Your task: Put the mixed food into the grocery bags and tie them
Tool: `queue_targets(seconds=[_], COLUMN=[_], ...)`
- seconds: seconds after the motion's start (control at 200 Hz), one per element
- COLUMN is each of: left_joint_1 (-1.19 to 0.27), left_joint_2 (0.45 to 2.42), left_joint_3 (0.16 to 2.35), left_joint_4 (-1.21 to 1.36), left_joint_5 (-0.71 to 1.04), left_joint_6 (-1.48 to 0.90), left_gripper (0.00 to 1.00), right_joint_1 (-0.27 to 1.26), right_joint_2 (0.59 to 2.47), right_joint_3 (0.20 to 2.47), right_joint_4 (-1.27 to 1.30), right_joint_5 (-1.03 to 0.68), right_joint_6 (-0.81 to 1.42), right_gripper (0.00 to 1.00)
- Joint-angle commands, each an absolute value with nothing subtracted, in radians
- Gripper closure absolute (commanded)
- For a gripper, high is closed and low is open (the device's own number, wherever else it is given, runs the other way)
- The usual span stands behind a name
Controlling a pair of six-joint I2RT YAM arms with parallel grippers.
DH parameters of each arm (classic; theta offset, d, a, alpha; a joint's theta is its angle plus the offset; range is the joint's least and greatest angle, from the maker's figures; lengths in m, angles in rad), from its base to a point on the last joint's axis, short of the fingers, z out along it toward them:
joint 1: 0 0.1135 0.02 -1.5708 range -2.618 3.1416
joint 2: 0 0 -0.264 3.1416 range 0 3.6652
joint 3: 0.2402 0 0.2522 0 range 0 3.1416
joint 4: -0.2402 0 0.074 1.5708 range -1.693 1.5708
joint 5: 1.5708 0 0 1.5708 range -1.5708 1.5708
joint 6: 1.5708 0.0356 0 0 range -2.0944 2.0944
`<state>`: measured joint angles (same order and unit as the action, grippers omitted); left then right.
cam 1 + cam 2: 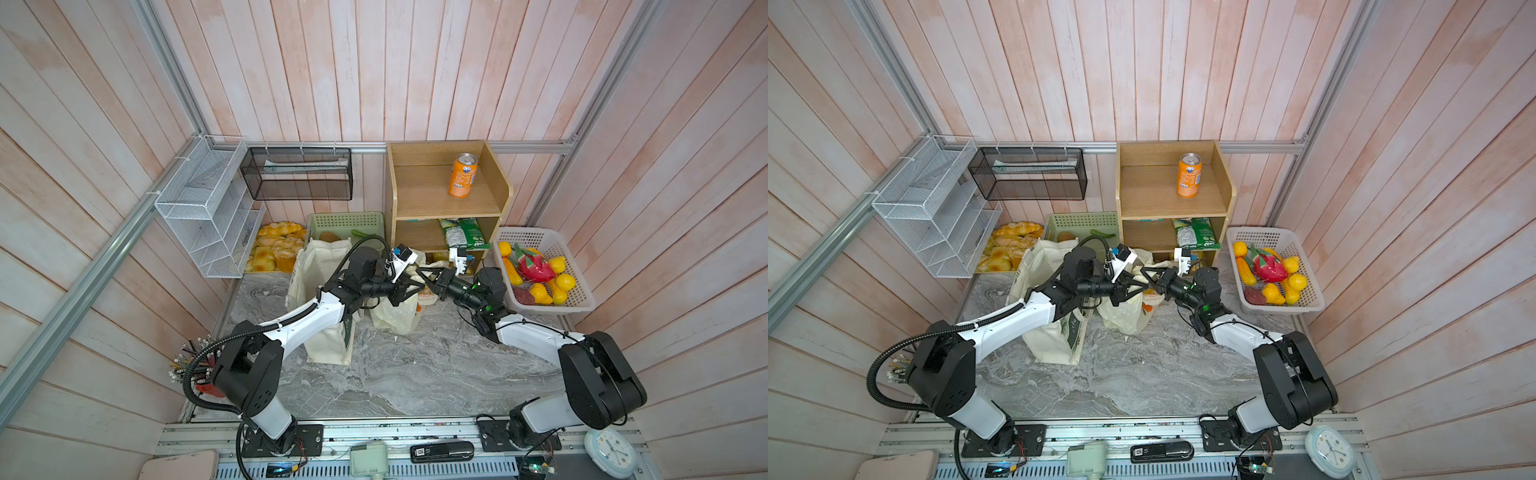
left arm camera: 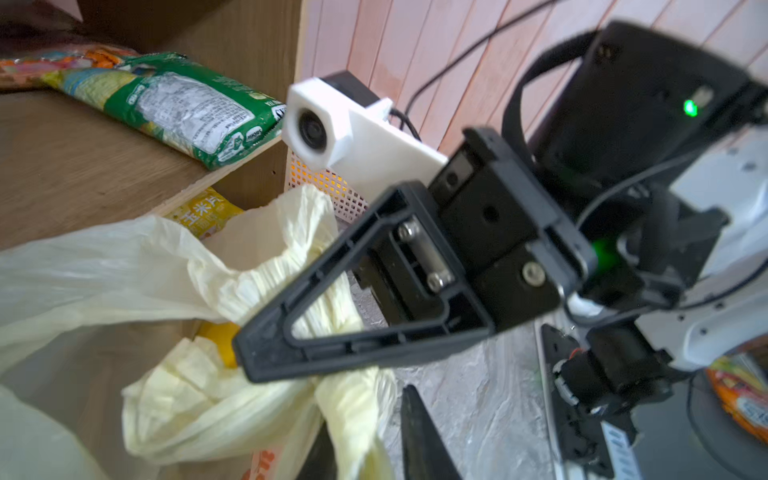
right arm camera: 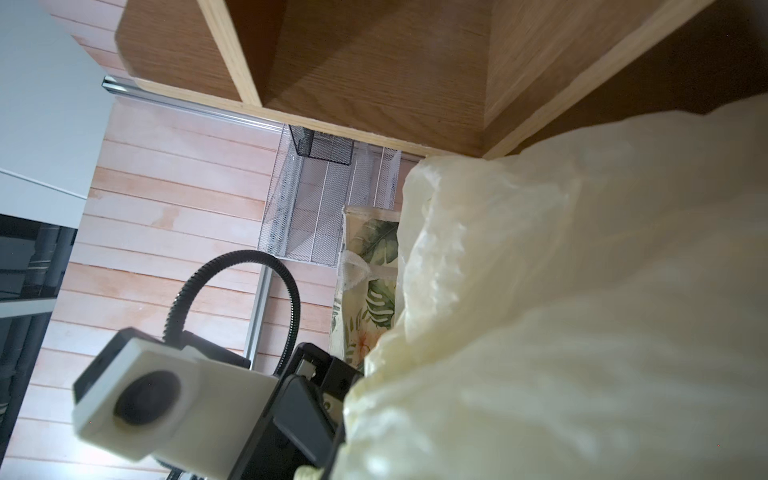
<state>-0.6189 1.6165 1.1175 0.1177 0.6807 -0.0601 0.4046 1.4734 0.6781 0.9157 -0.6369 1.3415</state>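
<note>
Right pincer [image 2: 253,353] tight on plastic bag [image 2: 104,266], near yellow packet [image 2: 203,212] "玉米片"

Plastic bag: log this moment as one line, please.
plastic bag: on tabletop | right gripper: shut on bag handle | left gripper: open, plastic between jaws | canvas tote: beside bag

Top views look down; close wrist views, seemingly opposed, share the bag [image 2: 249,257].

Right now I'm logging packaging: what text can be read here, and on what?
"玉米片": on the yellow packet.
Blurred: print on the green packet and on the bag.
Too small: orange can, clock, black device.
</note>
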Motion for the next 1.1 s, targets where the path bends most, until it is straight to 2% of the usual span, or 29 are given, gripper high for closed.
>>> queue_targets(seconds=[0.0,0.27,0.47,0.625,0.77,0.865,1.095], left_joint_1=[-0.612,-0.523,-0.546,-0.617,-0.622,-0.595,-0.499], left_joint_2=[1.549,1.482,1.573,1.62,1.617,1.587,1.517], left_joint_3=[1.042,0.965,0.994,0.985,0.976,0.973,0.94], left_joint_4=[0.192,0.363,0.386,0.392,0.394,0.39,0.49], left_joint_5=[0.654,0.659,0.71,0.704,0.679,0.673,0.736], left_joint_6=[-0.086,-0.245,-0.287,-0.28,-0.276,-0.28,-0.412], left_gripper=[0.57,0.48,0.49,0.51,0.51,0.5,0.41], right_joint_1=[0.365,0.327,0.322,0.315,0.293,0.276,0.267], right_joint_2=[1.45,1.385,1.353,1.359,1.365,1.362,1.358], right_joint_3=[0.647,0.622,0.617,0.615,0.615,0.605,0.599], right_joint_4=[1.065,1.015,1.014,1.083,1.085,1.082,1.023], right_joint_5=[-0.757,-0.878,-0.911,-0.968,-1.003,-1.015,-1.04], right_joint_6=[1.254,1.083,1.03,1.028,1.019,1.009,0.949], right_gripper=[1.0,1.0,1.0,1.0,1.0,1.0,1.0])
